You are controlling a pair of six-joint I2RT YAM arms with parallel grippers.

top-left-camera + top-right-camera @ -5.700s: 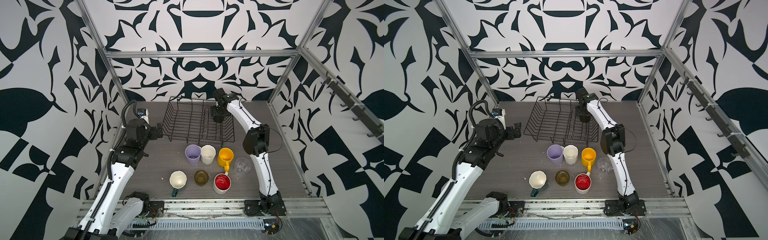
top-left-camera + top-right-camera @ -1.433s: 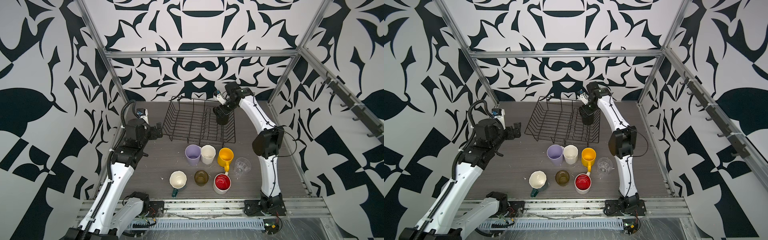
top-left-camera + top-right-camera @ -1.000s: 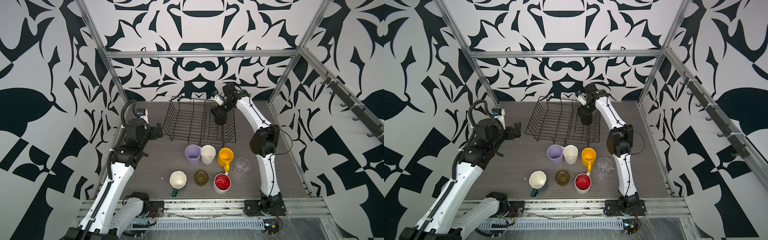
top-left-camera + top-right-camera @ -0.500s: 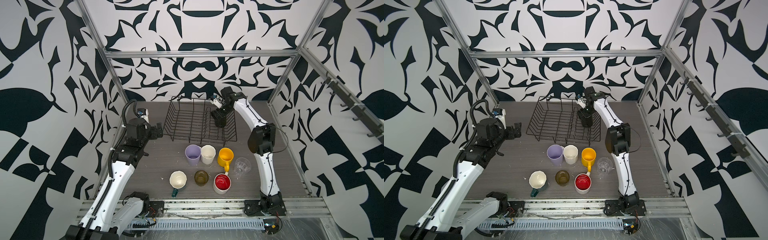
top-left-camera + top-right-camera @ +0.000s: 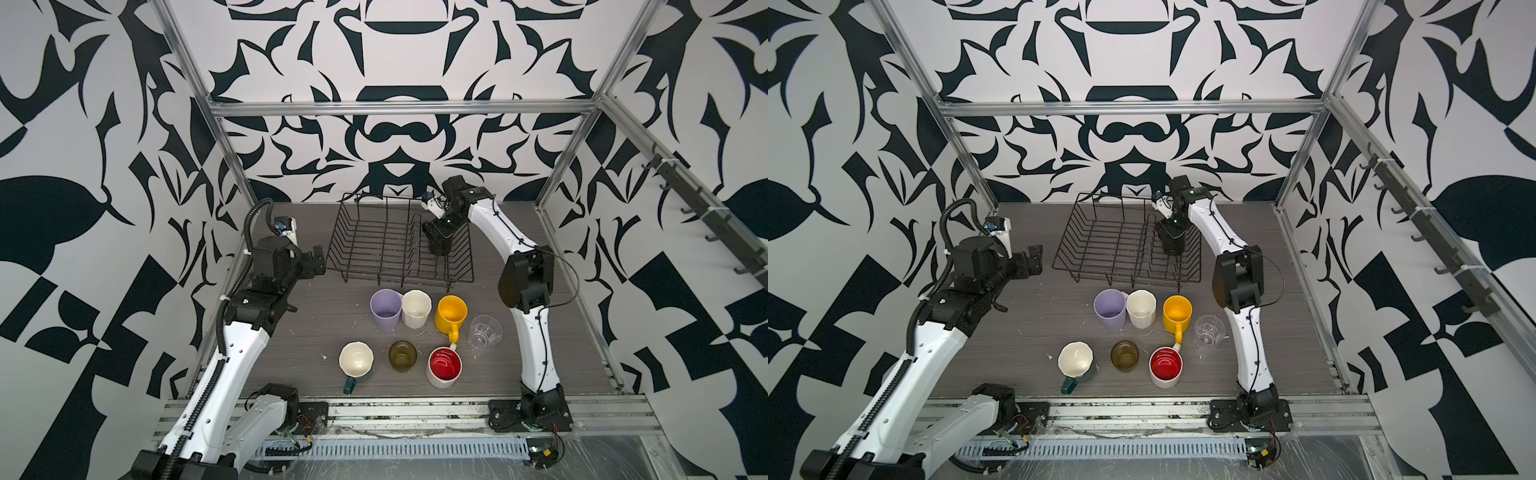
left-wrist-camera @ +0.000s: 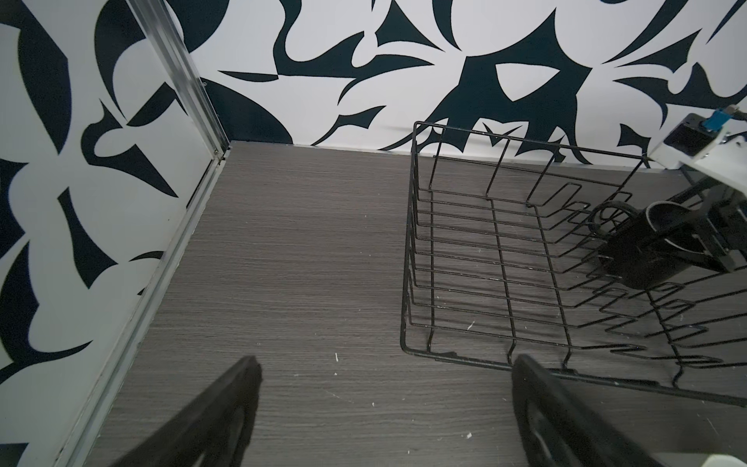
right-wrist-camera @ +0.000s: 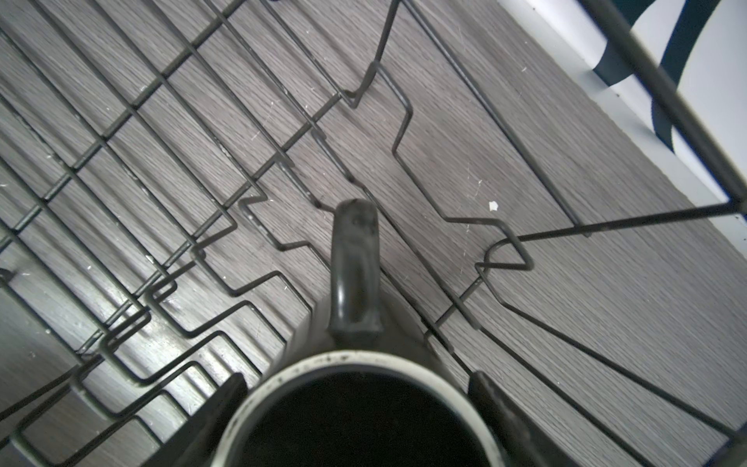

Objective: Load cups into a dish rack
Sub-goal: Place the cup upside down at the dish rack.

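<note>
Nearest, the cream-inside mug point(image 5: 356, 360), olive glass point(image 5: 402, 355) and red-inside mug point(image 5: 444, 365) stand on the desk point(image 5: 316, 332). Just behind them are the lilac tumbler point(image 5: 386, 307), white faceted mug point(image 5: 416, 307), yellow mug point(image 5: 451, 313) and clear glass point(image 5: 484, 332). Farther back, the left hand point(image 5: 316, 261) hovers wide open and empty beside the dish rack point(image 5: 374, 245), where the right hand point(image 5: 438, 232) grips the tilted black mug point(image 5: 441, 247) over the prongs.

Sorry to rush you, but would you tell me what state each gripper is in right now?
Left gripper: open, holding nothing.
Right gripper: closed on the black handled mug inside the black wire dish rack.
</note>
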